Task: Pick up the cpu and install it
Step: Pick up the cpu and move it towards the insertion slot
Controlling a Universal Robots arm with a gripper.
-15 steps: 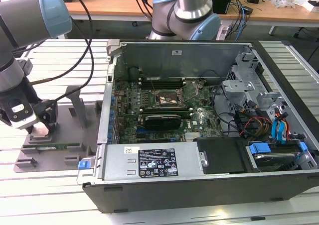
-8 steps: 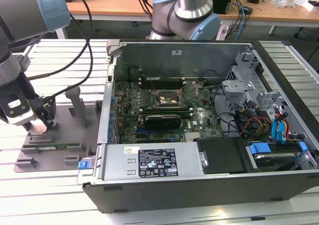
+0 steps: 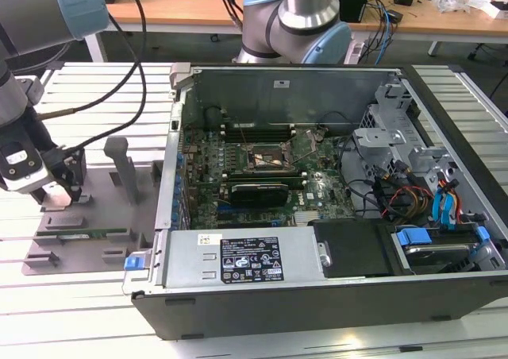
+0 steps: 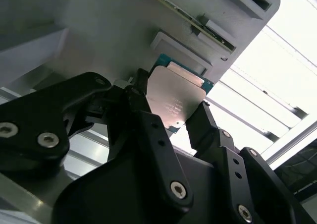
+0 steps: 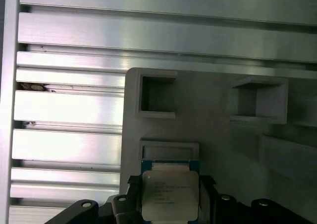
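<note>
Black fingers (image 4: 138, 100) of the gripper (image 4: 171, 107) are seen closed against two opposite edges of the cpu (image 4: 176, 92), which is held flat just beside a raised stop (image 5: 169, 149) on the grey fixture plate (image 5: 213, 144), probably so that it is kept level for the motherboard socket (image 3: 268, 159).

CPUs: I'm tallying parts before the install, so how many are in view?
1. The cpu is at the gripper, over the grey tray, seen in both wrist views. Whether the socket in the computer case holds another, I cannot tell.
</note>
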